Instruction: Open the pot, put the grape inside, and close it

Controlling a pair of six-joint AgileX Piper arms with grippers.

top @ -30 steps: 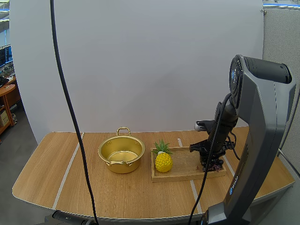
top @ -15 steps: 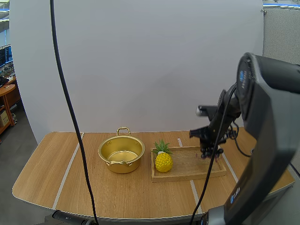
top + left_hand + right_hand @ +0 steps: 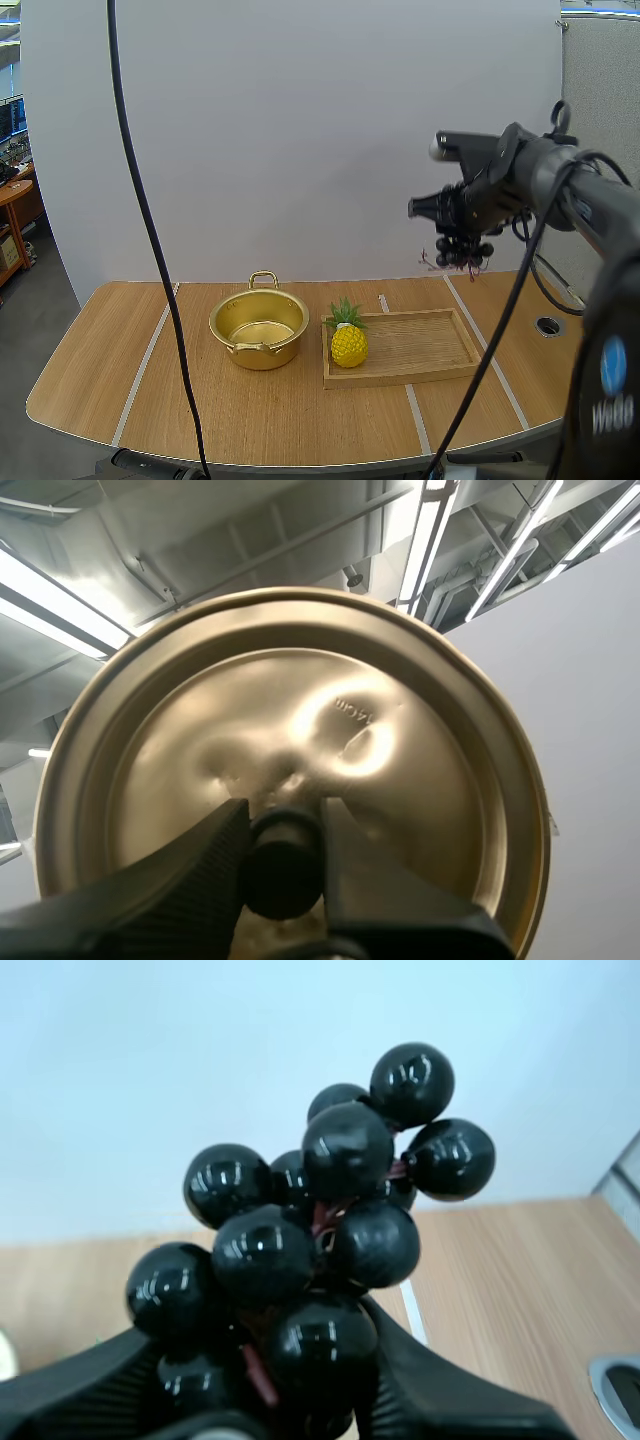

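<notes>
Within the last second the right gripper (image 3: 456, 226) has lifted the bunch of grapes (image 3: 462, 254) off the wooden tray (image 3: 420, 345). It now pinches them in the air above the tray's right side, well apart from the open pot (image 3: 262, 356) — carrying them across likely comes next. The grapes are glossy black spheres on reddish stems; the pot is round, shiny gold metal, empty. The left gripper (image 3: 285, 855) clamps the black knob of the dented golden lid (image 3: 300, 720).

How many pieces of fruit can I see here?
2: a bunch of grapes held in the right gripper above the table, and a pineapple standing on the wooden tray. The open pot looks empty.
</notes>
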